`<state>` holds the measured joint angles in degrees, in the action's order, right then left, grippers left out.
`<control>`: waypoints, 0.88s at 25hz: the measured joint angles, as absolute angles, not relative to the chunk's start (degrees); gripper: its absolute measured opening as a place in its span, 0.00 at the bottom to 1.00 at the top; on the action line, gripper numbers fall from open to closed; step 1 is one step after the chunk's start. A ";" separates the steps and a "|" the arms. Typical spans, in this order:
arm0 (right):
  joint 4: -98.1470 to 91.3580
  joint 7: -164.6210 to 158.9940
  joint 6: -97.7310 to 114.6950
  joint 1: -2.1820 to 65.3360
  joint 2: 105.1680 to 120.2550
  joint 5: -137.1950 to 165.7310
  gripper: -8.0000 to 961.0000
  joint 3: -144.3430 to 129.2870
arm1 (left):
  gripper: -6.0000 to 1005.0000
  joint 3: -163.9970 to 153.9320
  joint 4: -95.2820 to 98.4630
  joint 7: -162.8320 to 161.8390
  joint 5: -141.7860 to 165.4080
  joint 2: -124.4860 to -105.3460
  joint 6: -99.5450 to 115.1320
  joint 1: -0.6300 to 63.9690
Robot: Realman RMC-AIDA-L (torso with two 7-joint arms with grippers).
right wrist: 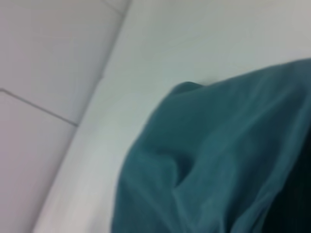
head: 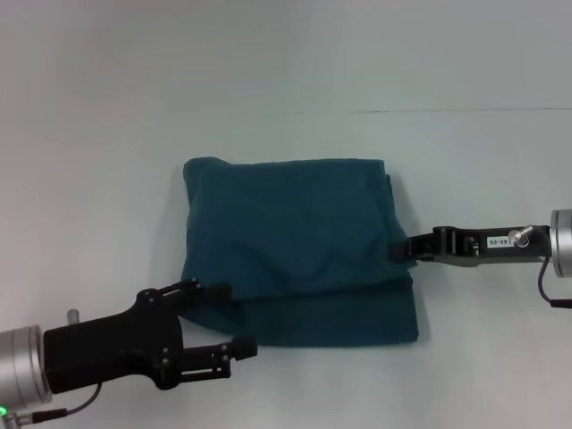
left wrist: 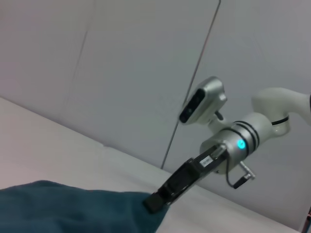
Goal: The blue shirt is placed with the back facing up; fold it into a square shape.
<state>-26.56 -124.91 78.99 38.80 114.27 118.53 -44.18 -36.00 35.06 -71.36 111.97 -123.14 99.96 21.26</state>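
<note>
The right claw (head: 399, 249), at mid-right of the head view, meets the shirt's (head: 295, 246) right edge; its tips are closed on the cloth there. The left claw (head: 231, 319), lower left, gapes wide at the shirt's lower-left corner, holding nothing. The shirt lies folded mid-frame on the counter (head: 286, 80).

White table (head: 134, 134) filling whole head view, surface plain and matte. Thin dark seam line (head: 429, 111) running across table's far part, from around middle toward right edge. In left wrist view, pale grey wall (left wrist: 121, 63) rising behind table, dark vertical joint (left wrist: 194, 82) slanting down it. Right wrist view showing table edge (right wrist: 97, 121) meeting wall panels (right wrist: 43, 58), faint panel line crossing them.
</note>
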 joint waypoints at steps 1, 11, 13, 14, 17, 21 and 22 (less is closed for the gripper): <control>-26.74 -124.51 79.98 38.92 114.28 118.16 0.04 -44.19 | 0.89 -35.70 35.05 -71.33 111.94 -123.13 99.80 21.27; -32.57 -124.43 87.93 39.30 114.90 114.98 0.04 -44.18 | 0.89 -34.97 34.99 -71.27 111.52 -123.05 99.39 21.30; -33.80 -124.60 89.56 39.35 114.89 114.07 0.04 -44.13 | 0.89 -34.67 34.98 -71.28 111.52 -123.04 99.39 21.34; -34.30 -124.69 90.29 39.44 114.85 113.69 0.04 -44.10 | 0.89 -34.61 35.01 -71.32 111.52 -123.04 99.39 21.35; -34.88 -124.90 92.03 39.97 114.60 113.13 0.04 -44.12 | 0.89 -34.30 35.11 -71.50 111.52 -123.03 99.40 21.39; -34.89 -125.33 92.99 40.50 114.43 113.36 0.04 -44.50 | 0.89 -33.35 35.14 -71.58 111.46 -122.90 99.50 21.44; -34.89 -125.37 93.12 40.42 114.36 113.43 0.04 -44.63 | 0.89 -33.29 35.12 -71.59 111.45 -122.88 99.52 21.45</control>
